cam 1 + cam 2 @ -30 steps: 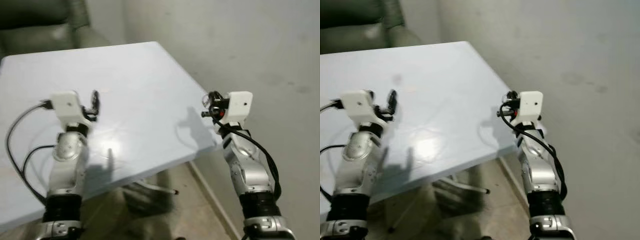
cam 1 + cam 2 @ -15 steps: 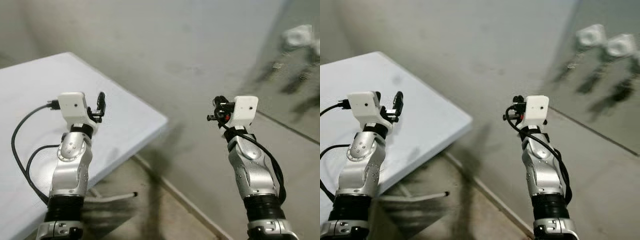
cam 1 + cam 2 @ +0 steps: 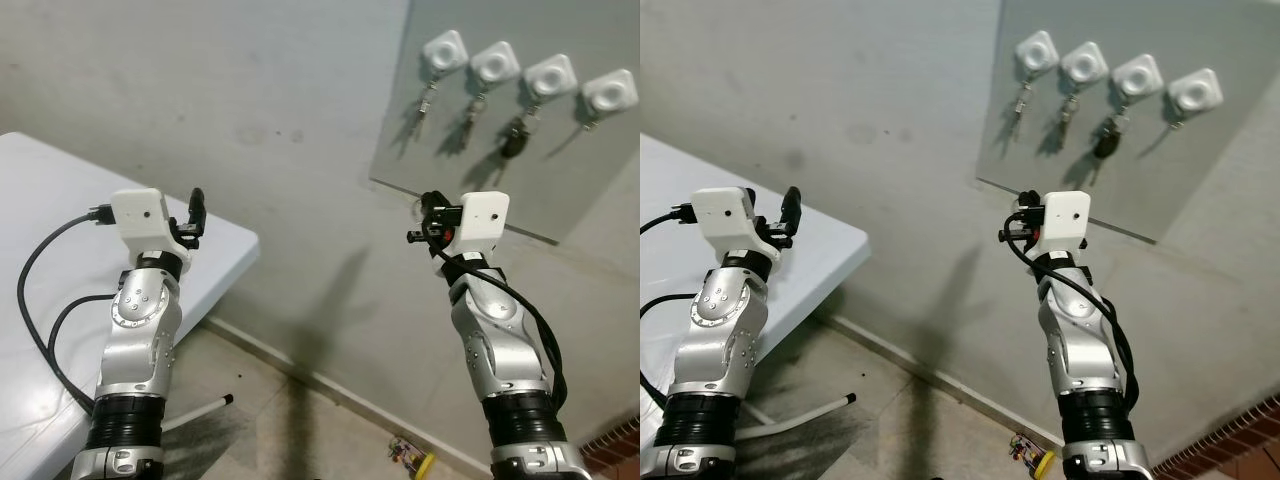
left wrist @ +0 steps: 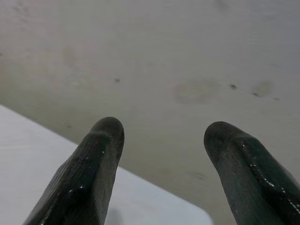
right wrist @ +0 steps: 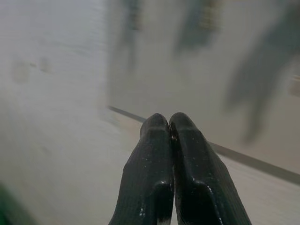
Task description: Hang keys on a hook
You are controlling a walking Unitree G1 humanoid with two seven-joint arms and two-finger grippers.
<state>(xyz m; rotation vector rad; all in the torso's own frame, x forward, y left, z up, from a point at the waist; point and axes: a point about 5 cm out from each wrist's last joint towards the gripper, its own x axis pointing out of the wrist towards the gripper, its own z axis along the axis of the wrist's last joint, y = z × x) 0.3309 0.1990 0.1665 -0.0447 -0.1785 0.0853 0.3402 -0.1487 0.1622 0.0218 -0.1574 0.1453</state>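
Observation:
Four white hooks (image 3: 495, 63) sit in a row on a grey wall panel (image 3: 560, 190), up and to the right. A small key (image 3: 425, 100) hangs from the first hook, and a dark key fob (image 3: 517, 140) hangs under the third. My right gripper (image 3: 422, 215) is raised in front of the wall below the panel's left end. Its fingers (image 5: 159, 140) are pressed shut, with a thin ring held between them. Over the table corner my left gripper (image 3: 196, 212) is held up, its fingers (image 4: 101, 154) spread open and empty.
A white table (image 3: 60, 200) juts from the left, with its metal leg (image 3: 200, 408) on the floor below. A small colourful object (image 3: 410, 455) lies on the floor by the wall's base. A brick surface (image 3: 615, 440) shows at the lower right.
The camera has swung right, from the table top to the wall, bringing the hooks and keys into view. Both arms keep the same raised pose.

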